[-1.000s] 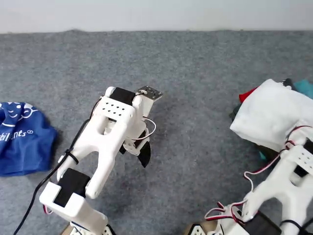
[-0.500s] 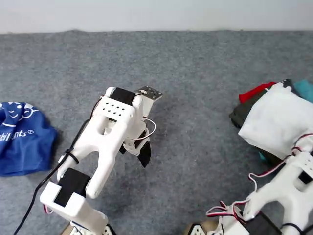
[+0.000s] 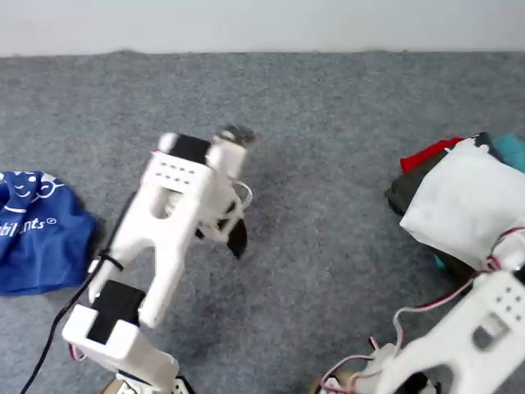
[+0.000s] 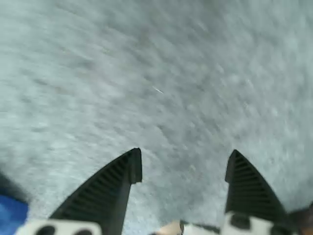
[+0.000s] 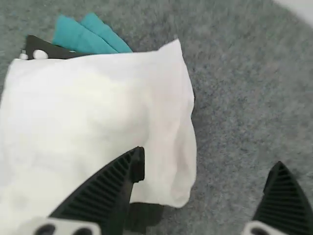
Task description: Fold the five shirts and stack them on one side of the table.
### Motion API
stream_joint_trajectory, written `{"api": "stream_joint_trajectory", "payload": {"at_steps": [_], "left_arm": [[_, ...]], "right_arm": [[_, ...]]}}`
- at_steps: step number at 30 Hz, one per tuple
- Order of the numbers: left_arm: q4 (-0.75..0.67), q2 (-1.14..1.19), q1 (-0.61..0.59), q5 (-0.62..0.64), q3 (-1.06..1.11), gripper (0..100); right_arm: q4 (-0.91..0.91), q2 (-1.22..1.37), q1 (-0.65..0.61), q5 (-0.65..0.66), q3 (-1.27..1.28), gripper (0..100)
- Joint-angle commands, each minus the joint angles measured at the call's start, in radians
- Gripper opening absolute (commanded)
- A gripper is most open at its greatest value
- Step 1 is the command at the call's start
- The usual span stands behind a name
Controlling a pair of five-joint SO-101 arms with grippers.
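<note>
— What does the high view give you?

— A grey table (image 3: 328,107). The blue shirt (image 3: 37,234) lies crumpled at its left side, cut off by the frame. At the right side is a pile with the white shirt (image 3: 459,205) on top. A red shirt (image 3: 426,154), a teal shirt (image 3: 510,146) and a dark shirt (image 3: 404,193) poke out from under it (only slivers, so I cannot tell how neatly they are folded).

— And the arms?

— The left arm (image 3: 168,222) stands over the middle-left of the table, well apart from both the blue shirt and the pile. The right arm (image 3: 467,328) is cut off by the bottom right corner, just beside the pile.

— Left wrist view?

— The left gripper (image 4: 185,154) hangs over the table with its fingers spread wide and nothing between them. A scrap of blue (image 4: 10,215) at the frame's edge is too little to identify.

— Right wrist view?

— The right gripper (image 5: 210,159) is also spread wide and holds nothing. One finger overlaps the white shirt's edge, but I cannot tell whether it touches. The other finger is over the table. Teal and dark cloth peek out at the pile's far end.
</note>
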Motion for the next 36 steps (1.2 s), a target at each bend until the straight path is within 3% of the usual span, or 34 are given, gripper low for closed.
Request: {"api": "stream_joint_trajectory", "payload": {"at_steps": [1, 6, 11, 15, 18, 23, 36], "left_arm": [[0.025, -0.137, -0.153, -0.003, -0.104, 27], [-0.012, -0.325, -0.528, 0.031, -0.142, 28], [0.023, -0.267, -0.916, 0.035, -0.102, 28], [0.021, -0.121, -1.092, -0.081, -0.024, 28], [-0.023, 0.0, -1.181, -0.103, -0.018, 28], [-0.104, 0.193, -1.243, -0.109, -0.015, 28], [-0.106, 0.333, -1.162, -0.117, -0.002, 28]], "right_arm": [[0.081, -0.16, 0.005, 0.058, -0.051, 37.9], [0.237, -0.113, -0.038, 0.075, -0.055, 37.9], [0.456, 0.077, -0.194, 0.144, -0.11, 37.7], [0.63, 0.171, -0.375, 0.209, -0.193, 37.6], [0.661, 0.18, -0.473, 0.209, -0.229, 37.6], [0.67, 0.18, -0.567, 0.207, -0.227, 37.6], [0.67, 0.18, -0.575, 0.207, -0.227, 37.6]]}}
